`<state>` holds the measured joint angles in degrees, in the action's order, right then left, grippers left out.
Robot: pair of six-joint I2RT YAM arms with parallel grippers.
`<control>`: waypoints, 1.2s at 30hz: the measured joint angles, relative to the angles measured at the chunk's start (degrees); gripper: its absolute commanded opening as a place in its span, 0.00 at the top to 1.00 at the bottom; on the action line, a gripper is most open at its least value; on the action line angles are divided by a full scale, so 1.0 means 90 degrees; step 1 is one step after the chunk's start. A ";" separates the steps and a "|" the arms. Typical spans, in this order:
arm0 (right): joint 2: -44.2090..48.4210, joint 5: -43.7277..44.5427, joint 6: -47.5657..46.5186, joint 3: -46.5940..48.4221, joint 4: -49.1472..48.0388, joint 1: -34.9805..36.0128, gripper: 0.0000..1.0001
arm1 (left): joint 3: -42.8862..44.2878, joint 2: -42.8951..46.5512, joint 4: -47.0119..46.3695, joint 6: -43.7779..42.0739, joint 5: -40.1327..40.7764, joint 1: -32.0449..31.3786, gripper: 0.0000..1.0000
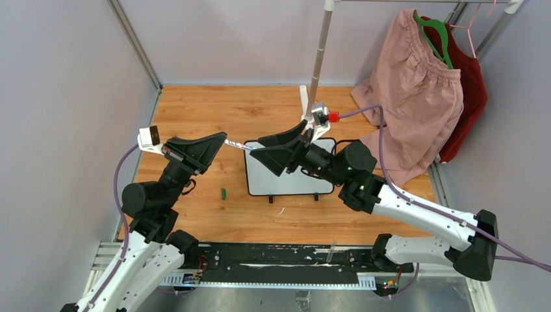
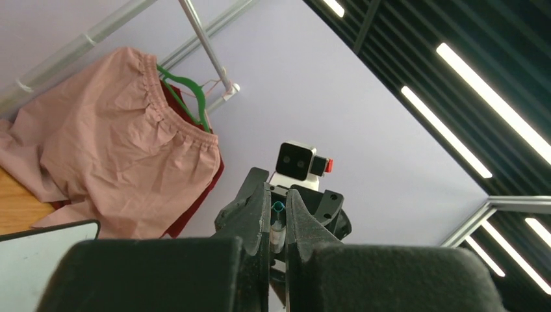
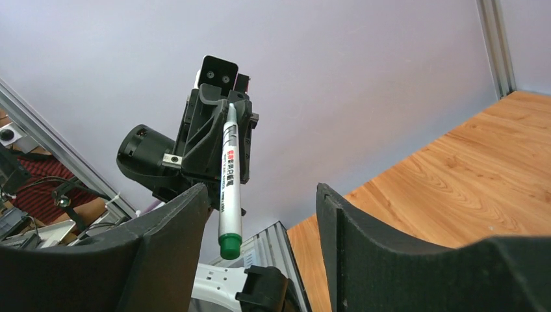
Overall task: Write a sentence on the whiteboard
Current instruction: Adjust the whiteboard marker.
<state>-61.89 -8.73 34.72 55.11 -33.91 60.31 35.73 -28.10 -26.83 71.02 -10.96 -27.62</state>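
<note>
From above, my left gripper [image 1: 219, 140] is closed on the marker [image 1: 239, 145]. Its long axis runs left to right, and the free end points at my right gripper [image 1: 263, 148]. That gripper hangs opposite, jaws apart, its mouth facing the marker and just short of it. The whiteboard [image 1: 286, 185] stands on the wooden table [image 1: 195, 104] directly under my right gripper, so my right arm is the nearer one to it. The part of its face that I can see carries no sentence. A small green piece [image 1: 223, 193], perhaps the cap, lies on the table left of the board and apart from it.

In my left wrist view, my fingers press together around the marker, which I see almost end-on. My right arm's camera housing sits beyond it. One blank corner of the board shows low on the left.

In my right wrist view, my fingers stand wide open and hold nothing. The marker hangs in front of them, held at its far end by my left gripper. Its green near end sits close to one of my fingers but touches neither.

I judge this to be a handover, and it depends on getting that near end centred between my right jaws. No container shows in any view.
</note>
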 measured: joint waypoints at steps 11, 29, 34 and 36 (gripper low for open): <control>-0.0542 -0.0066 0.0153 0.0495 0.0002 0.0002 0.57 | -0.0114 0.0075 -0.0012 0.0478 0.0648 -0.0073 1.00; -0.0940 -0.0126 0.0163 0.0821 0.0005 0.0000 0.55 | -0.0262 0.0012 -0.0039 0.0969 0.0865 -0.0109 1.00; -0.0940 -0.0126 0.0143 0.0821 0.0002 0.0000 0.68 | -0.0270 -0.0041 -0.0049 0.1042 0.0850 -0.0114 1.00; -0.0942 -0.0129 0.0119 0.0823 0.0005 0.0000 0.70 | -0.0270 -0.0102 -0.0053 0.1081 0.0826 -0.0114 1.00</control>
<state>-70.37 -9.89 35.79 62.52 -33.87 60.31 33.30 -29.02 -27.31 80.75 -3.53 -28.64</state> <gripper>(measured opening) 0.346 0.067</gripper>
